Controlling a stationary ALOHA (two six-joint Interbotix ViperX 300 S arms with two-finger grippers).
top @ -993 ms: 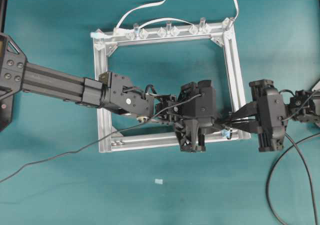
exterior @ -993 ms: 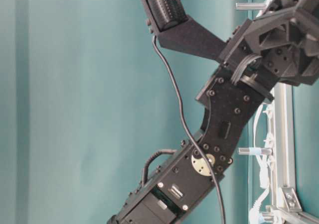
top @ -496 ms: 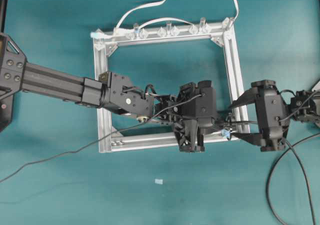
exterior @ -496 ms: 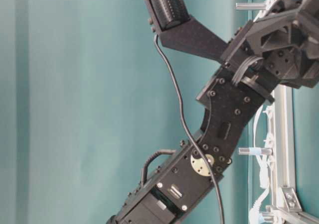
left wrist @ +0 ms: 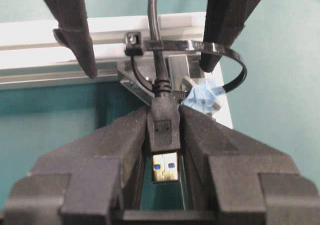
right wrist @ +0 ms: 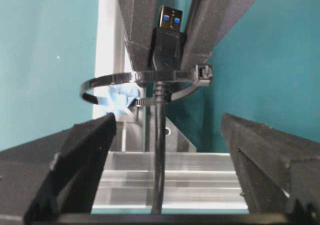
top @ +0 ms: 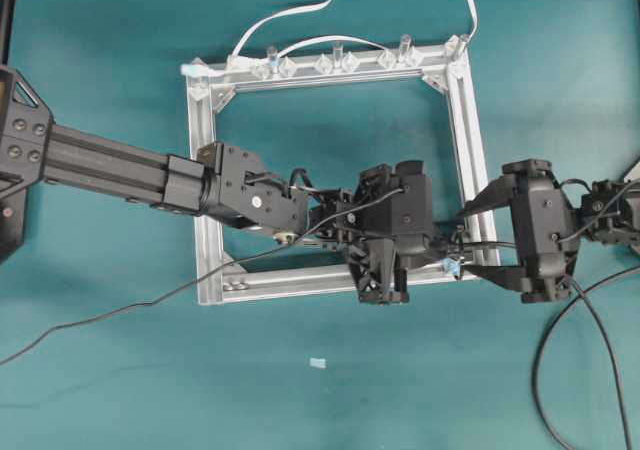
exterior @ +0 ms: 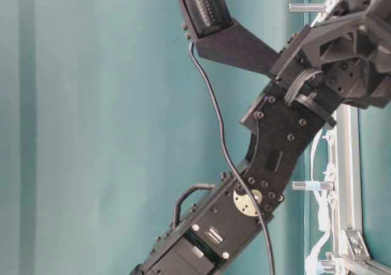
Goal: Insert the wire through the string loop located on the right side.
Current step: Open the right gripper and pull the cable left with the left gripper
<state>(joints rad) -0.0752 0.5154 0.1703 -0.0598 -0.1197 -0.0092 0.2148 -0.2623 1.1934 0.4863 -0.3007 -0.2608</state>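
Blocking most of the table-level view, black arm links and a ribbed roller; string loop not visible there. Clamped between matte black fingers of left gripper (left wrist: 164,135): moulded plug of the wire (left wrist: 164,130), blue-tongued metal tip pointing back toward the camera. Round black cable threaded through the string loop (right wrist: 145,87), a thin glossy band with a square lock, pale-blue scrap at its base, at the lower right corner of the ribbed aluminium frame (top: 205,170). Right gripper (right wrist: 165,150) spread wide astride the cable, holding nothing.
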